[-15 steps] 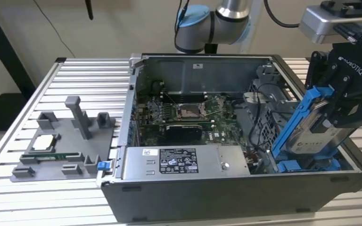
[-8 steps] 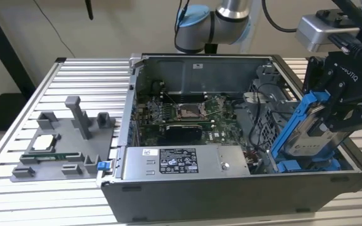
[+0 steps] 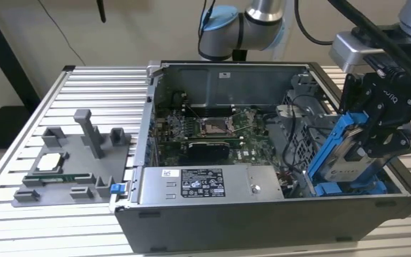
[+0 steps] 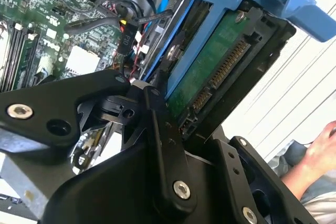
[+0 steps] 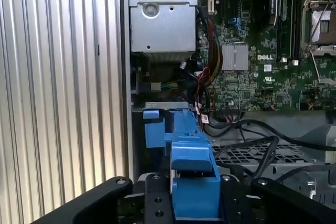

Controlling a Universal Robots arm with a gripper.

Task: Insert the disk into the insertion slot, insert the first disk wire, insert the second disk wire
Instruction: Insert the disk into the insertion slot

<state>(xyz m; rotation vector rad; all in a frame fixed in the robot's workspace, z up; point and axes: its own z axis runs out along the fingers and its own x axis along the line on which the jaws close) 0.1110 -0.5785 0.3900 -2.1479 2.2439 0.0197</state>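
Note:
The disk [image 3: 339,154] is a silver drive in a bright blue carrier. It hangs tilted, nearly on edge, over the case's front corner at the exterior view's right. My gripper [image 3: 378,140] is shut on it from the side. In the second wrist view the disk [image 4: 210,66] shows its green circuit board and connector, clamped between my black fingers [image 4: 157,124]. The blue carrier [image 5: 191,174] sits just above the insertion slot [image 5: 157,127], whose blue rails also show below the disk in the exterior view [image 3: 348,188]. Loose black wires [image 5: 252,132] lie beside the slot.
The open computer case [image 3: 263,225] stands on a slatted metal table. Inside are the motherboard [image 3: 205,128], the labelled power-supply box [image 3: 209,184] and a perforated cage [image 3: 312,134]. A grey fixture tray [image 3: 70,160] with parts lies at the exterior view's left. A person's hand [image 4: 321,150] is nearby.

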